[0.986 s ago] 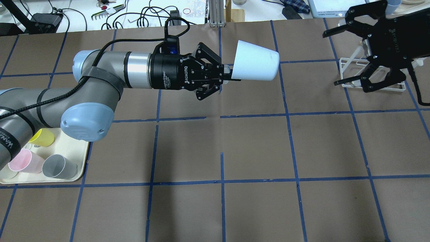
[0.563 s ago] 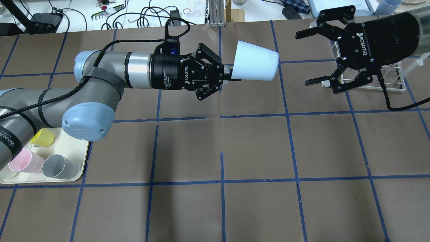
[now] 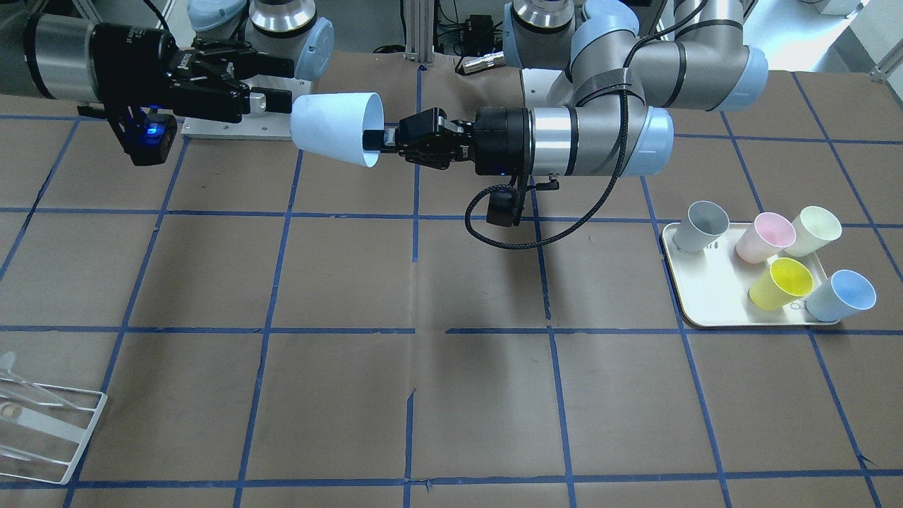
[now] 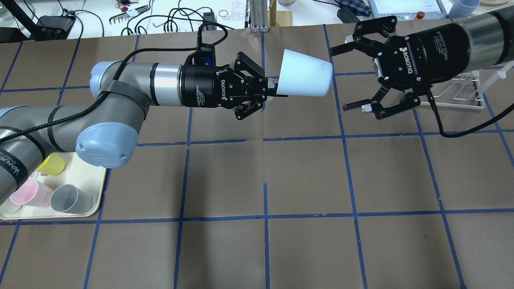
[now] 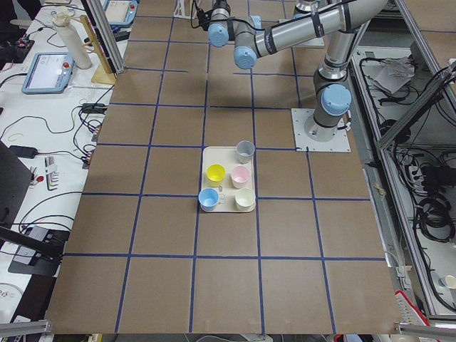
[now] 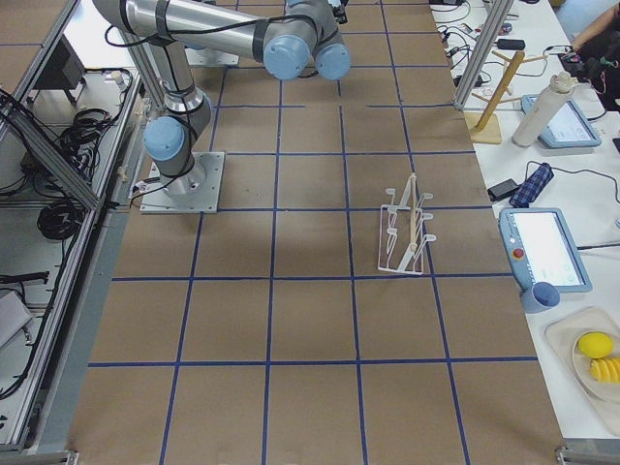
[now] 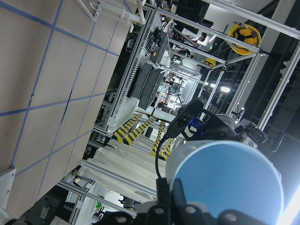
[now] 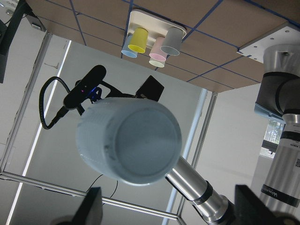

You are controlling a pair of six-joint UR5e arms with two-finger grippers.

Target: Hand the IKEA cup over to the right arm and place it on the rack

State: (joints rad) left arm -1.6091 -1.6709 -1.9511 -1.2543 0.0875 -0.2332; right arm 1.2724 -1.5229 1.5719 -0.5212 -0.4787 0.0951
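The pale blue IKEA cup [image 4: 306, 79] lies sideways in the air, its rim pinched by my left gripper [image 4: 274, 89], which is shut on it. In the front view the cup [image 3: 331, 127] hangs from the left gripper [image 3: 374, 137], base pointing at my right gripper [image 3: 279, 85]. My right gripper [image 4: 342, 78] is open, its jaws spread wide just off the cup's base, not touching it. The right wrist view shows the cup's base [image 8: 131, 145] straight ahead. The left wrist view shows its inside [image 7: 225, 183]. The white wire rack [image 4: 461, 105] stands behind the right gripper, partly hidden.
A cream tray [image 3: 712, 289] holds a grey cup [image 3: 702, 224], a pink cup [image 3: 765, 236], a cream cup [image 3: 815, 229], a yellow cup [image 3: 779, 282] and a second blue cup [image 3: 843, 295]. The rack [image 6: 407, 232] shows empty in the right side view.
My right gripper has swung from over the rack leftward toward the cup's base, still open. The left arm and the cup have stayed put.
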